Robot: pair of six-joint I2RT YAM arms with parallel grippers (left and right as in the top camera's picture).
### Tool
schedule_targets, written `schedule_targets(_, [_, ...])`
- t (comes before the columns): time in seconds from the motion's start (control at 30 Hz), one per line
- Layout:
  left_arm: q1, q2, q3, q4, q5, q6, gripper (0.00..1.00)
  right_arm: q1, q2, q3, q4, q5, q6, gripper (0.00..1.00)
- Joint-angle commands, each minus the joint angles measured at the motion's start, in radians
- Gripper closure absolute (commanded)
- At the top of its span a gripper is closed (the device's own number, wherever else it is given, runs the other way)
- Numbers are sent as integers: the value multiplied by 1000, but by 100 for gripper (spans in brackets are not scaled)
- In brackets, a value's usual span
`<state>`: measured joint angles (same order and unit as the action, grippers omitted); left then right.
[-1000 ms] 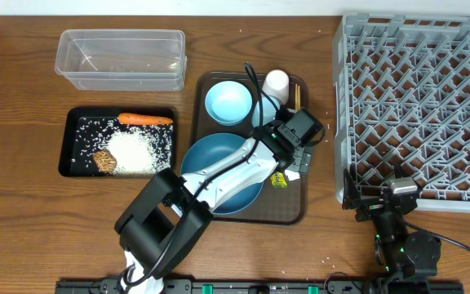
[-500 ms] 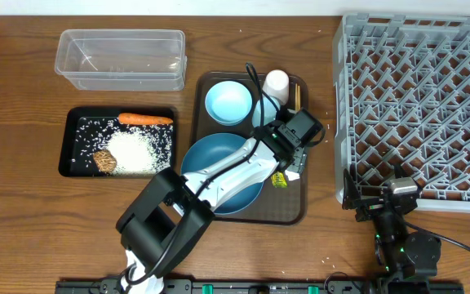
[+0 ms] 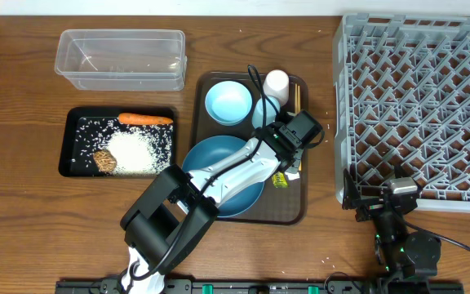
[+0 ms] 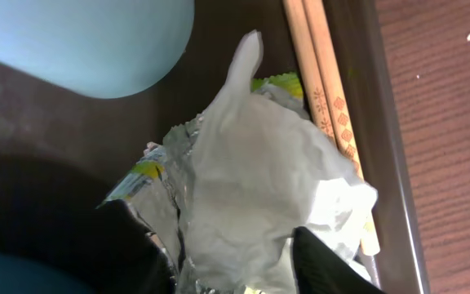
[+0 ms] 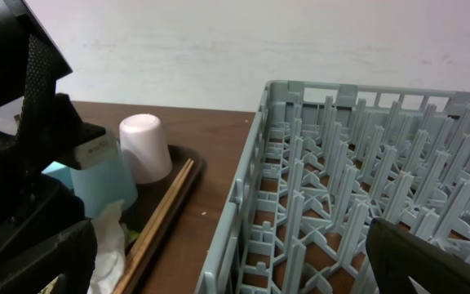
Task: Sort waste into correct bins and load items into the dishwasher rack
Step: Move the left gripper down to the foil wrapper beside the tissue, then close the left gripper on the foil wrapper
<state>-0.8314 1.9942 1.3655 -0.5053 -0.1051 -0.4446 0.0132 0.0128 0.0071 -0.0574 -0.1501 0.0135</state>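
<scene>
In the left wrist view my left gripper (image 4: pixel 227 263) has both fingers pressed against the crumpled white paper (image 4: pixel 259 171), which lies on yellow-green wrappers (image 4: pixel 149 171) beside the wooden chopsticks (image 4: pixel 325 73). From overhead, the left gripper (image 3: pixel 294 163) is over the right side of the brown serving tray (image 3: pixel 251 214). The tray also carries the large dark blue dish (image 3: pixel 206 159), small light blue bowl (image 3: pixel 228 102), white cup (image 3: pixel 277 82) and light blue cup (image 3: pixel 263 114). My right gripper (image 5: pixel 235 261) stands open and empty at the near-left corner of the dishwasher rack (image 3: pixel 423 106).
The black tray (image 3: pixel 76 135) at the left holds an orange carrot (image 3: pixel 145 119), white rice (image 3: pixel 137 151) and a brown lump (image 3: pixel 104 161). Behind it stands the clear plastic tub (image 3: pixel 121 59) with nothing in it. A few stray grains dot the wooden table.
My left gripper's jaws have come together from wide open onto the paper and wrappers. The right arm has not moved.
</scene>
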Motion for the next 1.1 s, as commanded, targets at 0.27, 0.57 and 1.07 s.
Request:
schedule_targets(0.27, [5,-23,14,-17,-9,6,68,-14,1,-2,-3,-4,-11,1])
schedule_targets(0.57, [5,-71,14,-39,-8,2,80,-14,1,-2,-3,-4,-11,1])
schedule_targets(1.07, [5,-100,14,-73,-8,3,70,-14,1,-2,-3,-4,-11,1])
